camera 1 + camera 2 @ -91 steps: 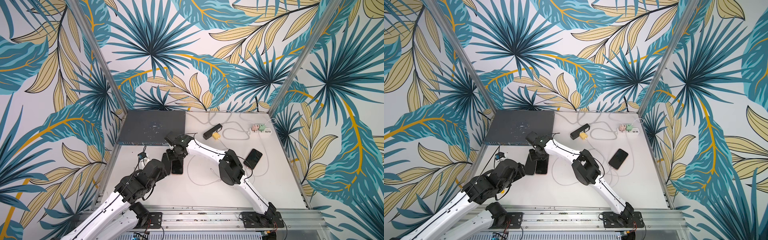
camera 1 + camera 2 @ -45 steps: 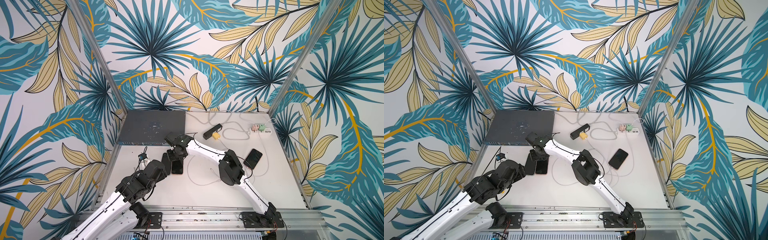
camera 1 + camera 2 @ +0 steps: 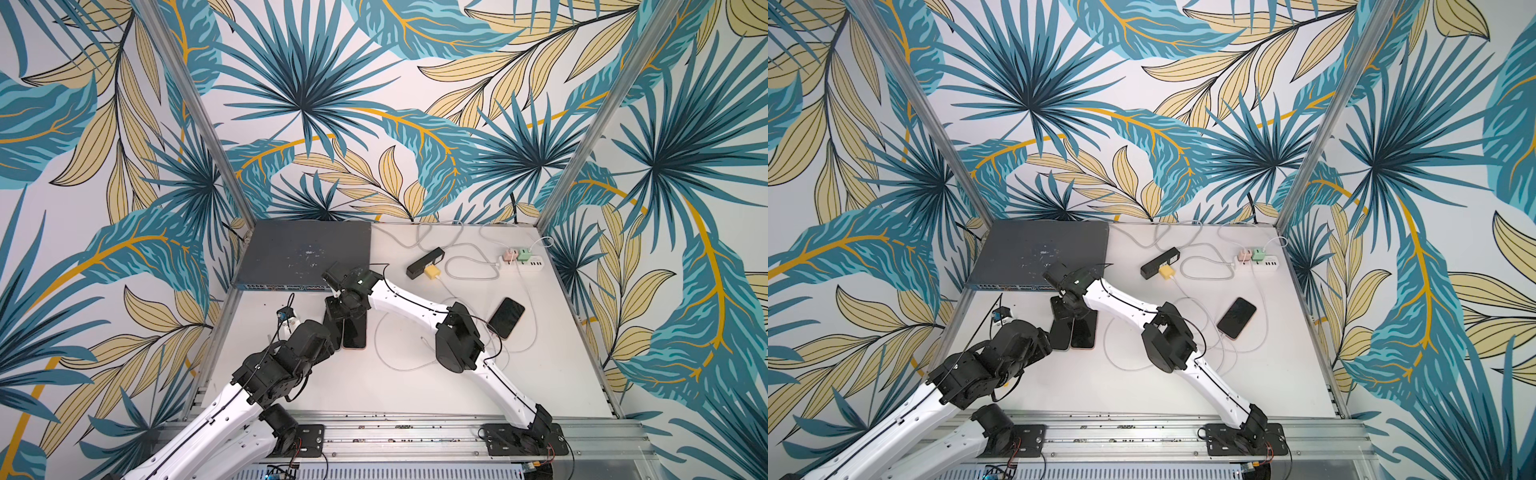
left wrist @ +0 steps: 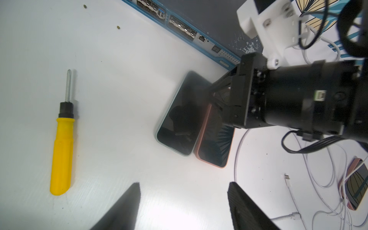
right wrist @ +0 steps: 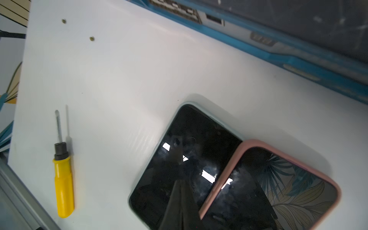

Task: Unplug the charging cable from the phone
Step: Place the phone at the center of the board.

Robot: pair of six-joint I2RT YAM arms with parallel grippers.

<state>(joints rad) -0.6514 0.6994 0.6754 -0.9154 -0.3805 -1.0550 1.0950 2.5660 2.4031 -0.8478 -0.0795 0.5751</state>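
Note:
Two dark-screened phones lie side by side left of the table's middle: one in a pale teal case (image 5: pixel 179 159) (image 4: pixel 179 119) and one in a pink case (image 5: pixel 278 179) (image 3: pixel 354 334). My right gripper (image 5: pixel 179 182) (image 3: pixel 337 311) is shut, its tips over the teal phone's screen beside the pink case's edge. My left gripper (image 4: pixel 184 184) stands open over bare table just short of the phones' near ends. A loose white cable plug (image 4: pixel 286 177) lies free on the table. A third phone (image 3: pixel 505 318) (image 3: pixel 1236 318) lies to the right, with a white charging cable (image 3: pixel 534 316) running to its near end.
A grey network switch (image 3: pixel 303 253) fills the back left corner. A yellow screwdriver (image 4: pixel 61 151) lies left of the phones. A black power strip (image 3: pixel 424 262) with a yellow charger and a white power strip (image 3: pixel 525 264) sit at the back, with white cables looping between them.
The left arm has shifted only slightly near the phones. The right gripper has stayed shut over them. Nothing was taken hold of or let go.

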